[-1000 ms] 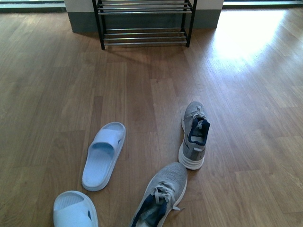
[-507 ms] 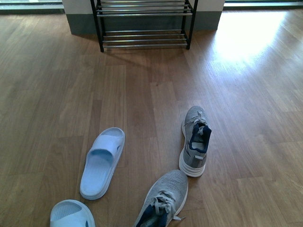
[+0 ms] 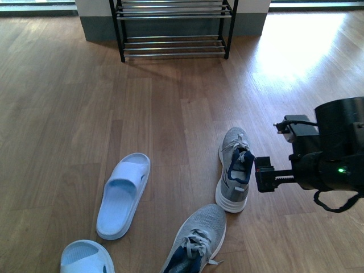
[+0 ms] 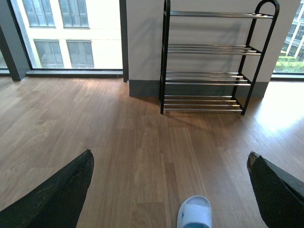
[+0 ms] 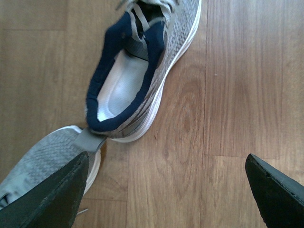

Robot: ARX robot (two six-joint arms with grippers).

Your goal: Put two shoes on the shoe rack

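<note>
right gripper (image 5: 167,159) wide open just beside sneaker (image 5: 128,85), i see it hold nothing | left gripper (image 4: 170,156) wide open, empty

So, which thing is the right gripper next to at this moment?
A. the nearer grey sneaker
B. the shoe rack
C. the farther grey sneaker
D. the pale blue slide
C: in the front view the right gripper is right beside the farther grey sneaker. The right wrist view shows that sneaker's navy-lined opening just ahead of the widely spread fingers.
</note>
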